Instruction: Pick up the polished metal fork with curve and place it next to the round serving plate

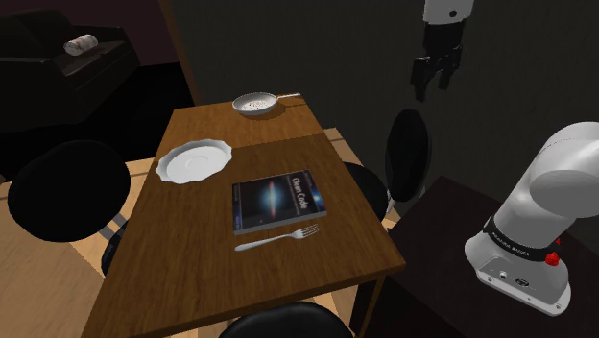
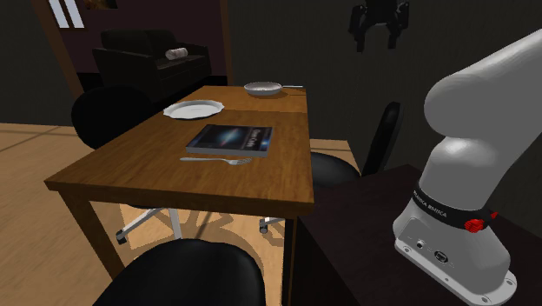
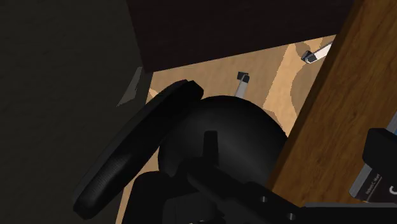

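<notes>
Fingers [image 1: 419, 81]: parted and empty, pointing down, high in the air off the desk's edge on the shoulder view's right, against a dark wall.
Arm [image 1: 540, 200]: its white base sat on the dark stand [image 1: 451, 252] in the shoulder view's lower right.
Chair under the fingers [image 1: 408, 154]: black, with an oval back, pushed up to the desk on the shoulder view's right; the wrist view looked down on its seat [image 3: 222, 137], with the desk's brown edge beside it.
Desk [image 1: 182, 259]: brown wood-grain top, with other black chairs drawn up to it, one [image 1: 65, 189] on the shoulder view's left.
Fork [image 1: 278, 237]: pale grey metal, flat on the desk near its nearest edge, tines toward the shoulder view's right, just beside the book's near edge without clearly touching it; well apart from the plate and far from the fingers.
Book [image 1: 278, 200]: dark cover with pale lettering, flat near the desk's middle, between the fork and the farther things.
Plate [image 1: 195, 160]: white, round, with a wavy rim, beyond the book toward the shoulder view's left, close to that edge of the desk.
Pan [image 1: 256, 103]: small, grey, round, its handle toward the shoulder view's right, at the desk's far end.
Sofa [image 1: 58, 69]: black, beyond the desk at the shoulder view's upper left, with a small white roll [image 1: 80, 43] lying on it.
</notes>
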